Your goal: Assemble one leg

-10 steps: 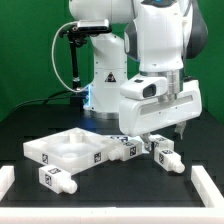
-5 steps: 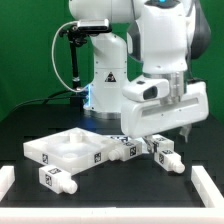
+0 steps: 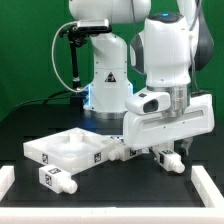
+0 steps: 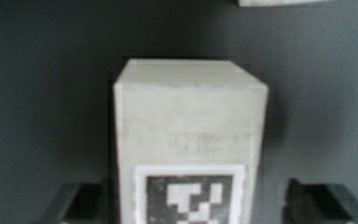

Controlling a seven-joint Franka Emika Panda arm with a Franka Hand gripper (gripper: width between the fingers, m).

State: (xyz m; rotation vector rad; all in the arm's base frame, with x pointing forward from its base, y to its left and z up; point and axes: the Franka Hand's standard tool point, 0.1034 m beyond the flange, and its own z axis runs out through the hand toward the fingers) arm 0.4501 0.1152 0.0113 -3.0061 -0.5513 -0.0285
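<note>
A leg [image 3: 167, 156], a chunky white peg with a black-and-white tag, lies on the black table at the exterior view's right. My gripper [image 3: 166, 148] has come down over it. In the wrist view the leg [image 4: 190, 120] lies between my two dark fingers [image 4: 83, 200], with a narrow gap on each side; the gripper [image 4: 194, 206] is open. Another leg [image 3: 55, 179] lies at the front left. Two more legs [image 3: 124, 149] lie beside the large flat white square panel [image 3: 62, 150].
White border strips lie at the table's front left [image 3: 6, 180] and front right [image 3: 206, 180]. The robot's white base [image 3: 105, 85] stands behind the parts. A white edge of another part [image 4: 286, 3] shows in the wrist view beyond the leg.
My gripper has come down and shifted slightly to the exterior view's right, so that it now hangs low over the right-hand leg. The parts on the table have not moved.
</note>
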